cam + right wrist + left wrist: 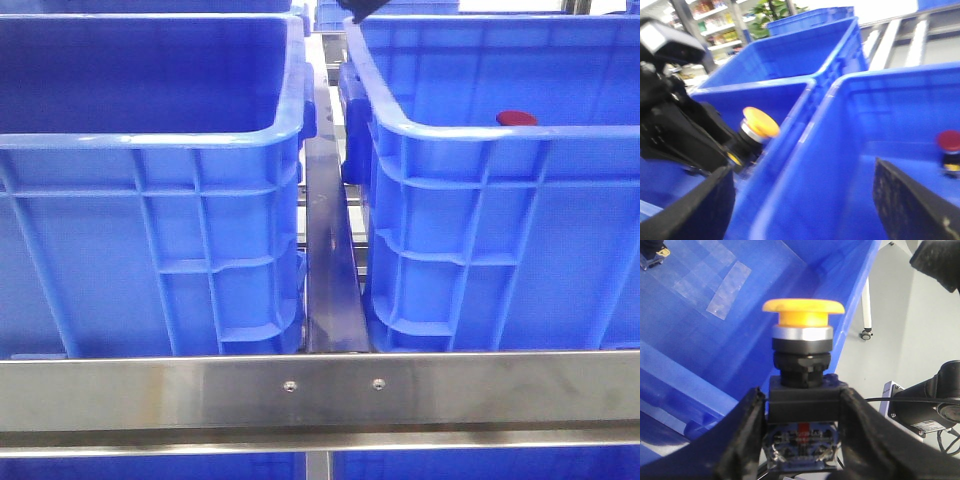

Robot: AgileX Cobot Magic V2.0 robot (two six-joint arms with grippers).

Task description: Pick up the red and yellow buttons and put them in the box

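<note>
The left claw (pixel 802 440) holds the yellow button (pixel 803 310), its two black fingers pressed on the sides of the button's dark square body, with the yellow cap standing upright above them. In the right wrist view the same button hangs in the air over the left crate (pixel 150 140), near the rim that faces the right crate (pixel 480 150). The red button (pixel 516 118) rests already inside the right crate, against its far part, so I judge that this crate is the goal and that the yellow one must cross the gap and the metal rail (pixel 328 250) between the two crates. To do this well, the arm should keep the button high enough to pass both thick rims, move it to the right until it is well inside the wall, lower it and only then let go, so that it does not bounce or hit the red one. The right claw (pixel 805 200) stands wide with nothing between its fingers, above the right crate. In the left crate I see only clear tape patches (pixel 727 282) on the inner wall and a small dark part (pixel 652 252) in a far corner; the front view does not show the floor of either crate.
</note>
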